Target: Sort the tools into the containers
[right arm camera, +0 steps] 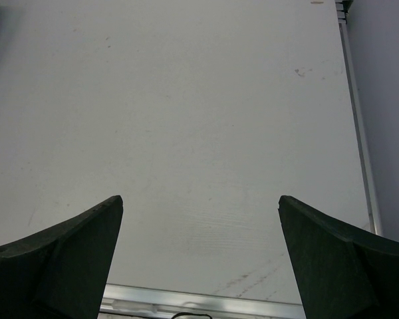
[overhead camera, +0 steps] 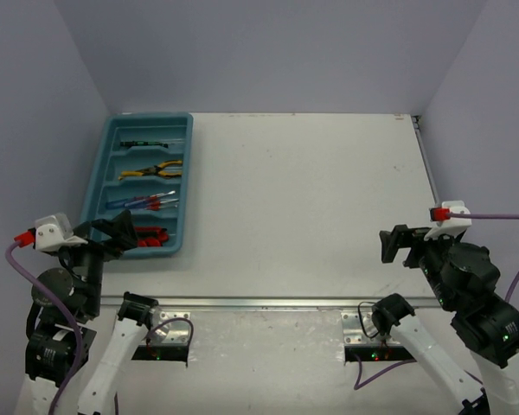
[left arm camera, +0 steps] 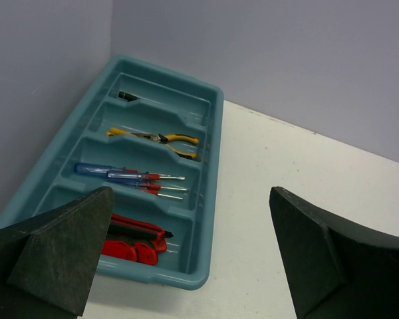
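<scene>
The teal tray (overhead camera: 99, 177) sits at the table's far left, also in the left wrist view (left arm camera: 213, 133). Its four compartments hold, far to near: green-and-black screwdrivers (overhead camera: 147, 143), yellow-handled pliers (overhead camera: 153, 170) (left arm camera: 158, 138), blue-handled screwdrivers (overhead camera: 143, 203) (left arm camera: 123, 176), red-handled tools (overhead camera: 150, 235) (left arm camera: 134, 240). My left gripper (overhead camera: 112, 232) (left arm camera: 191, 249) is open and empty, hovering at the tray's near end. My right gripper (overhead camera: 396, 245) (right arm camera: 201, 249) is open and empty over bare table at the near right.
A metal rail (overhead camera: 268, 303) runs along the table's near edge. Grey walls close in the back and both sides. The table's right edge (right arm camera: 358, 119) shows in the right wrist view.
</scene>
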